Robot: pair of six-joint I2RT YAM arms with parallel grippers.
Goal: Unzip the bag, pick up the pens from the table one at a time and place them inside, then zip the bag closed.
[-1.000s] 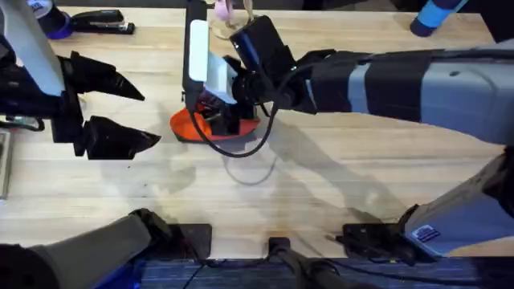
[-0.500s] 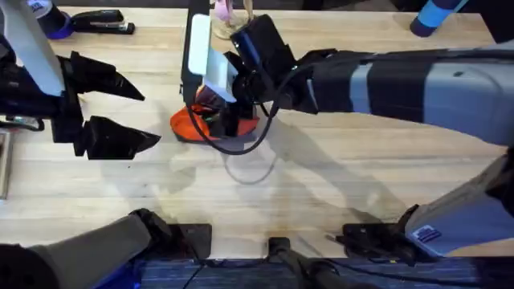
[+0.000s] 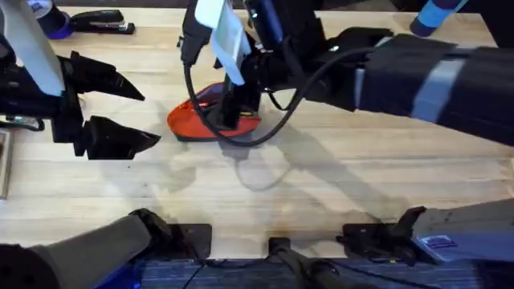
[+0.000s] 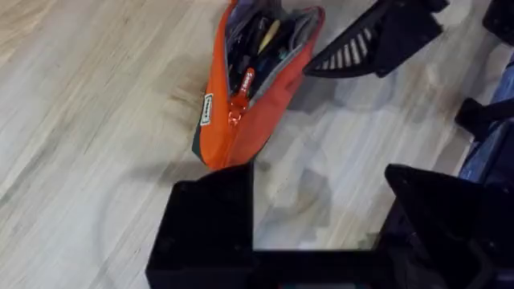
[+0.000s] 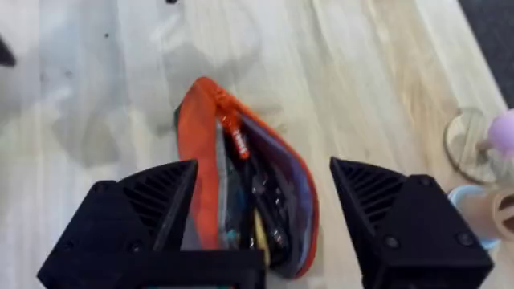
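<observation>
Bag (image 5: 241, 193) lies unzipped on the table (image 3: 337, 193), with dark pens (image 5: 261, 201) inside. Right gripper (image 5: 261, 217) hangs just above it, jaws released. Left gripper (image 3: 120, 108) waits apart on the left, also released.

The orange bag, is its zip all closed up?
No, in the right wrist view the bag gapes open along its top, with dark pens lying inside it.

Orange bag (image 4: 241, 112) lies unzipped on the table (image 4: 88, 120), pens (image 4: 255, 44) inside. Left gripper (image 4: 321, 217) fingers spread wide, just short of the bag's end. Right gripper (image 4: 377, 40) hangs above the bag.
</observation>
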